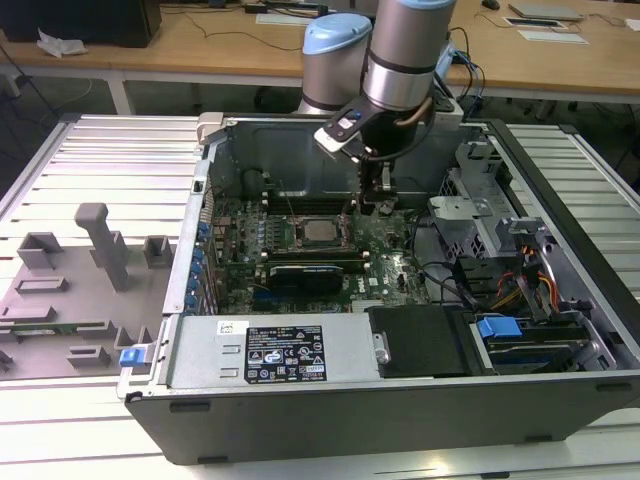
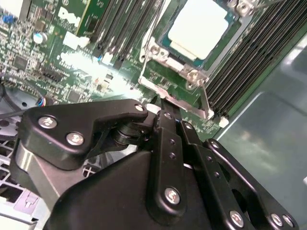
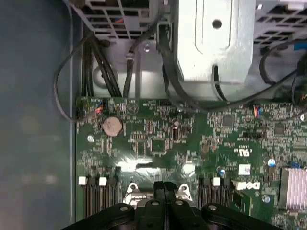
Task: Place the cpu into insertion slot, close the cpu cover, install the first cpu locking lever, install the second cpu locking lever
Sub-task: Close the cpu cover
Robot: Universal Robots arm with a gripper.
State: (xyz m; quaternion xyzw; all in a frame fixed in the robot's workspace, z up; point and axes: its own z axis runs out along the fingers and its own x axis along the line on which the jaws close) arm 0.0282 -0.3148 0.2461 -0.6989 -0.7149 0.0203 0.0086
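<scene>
The cpu (image 1: 319, 232) lies in its socket on the green motherboard (image 1: 385, 255) inside the open computer case; its pale top (image 2: 199, 26) lies uncovered. The silvery cpu cover (image 2: 165, 62) stands open beside it. My gripper (image 1: 372, 203) hangs low over the board just to the exterior view's right of the socket. Its black fingers (image 3: 159, 188) are pressed together, shut, with nothing visible between them. In the second wrist view the gripper (image 2: 160, 103) has its fingertips at the cover's raised edge; whether they touch is not clear.
Black memory slots (image 2: 240, 62) flank the socket. A long black card (image 1: 305, 272) lies in front of it. A metal drive cage (image 1: 470, 225) and cables (image 3: 103, 62) stand to the exterior view's right. The case's back wall (image 1: 290, 150) rises behind. A grey fixture tray (image 1: 70, 290) sits outside.
</scene>
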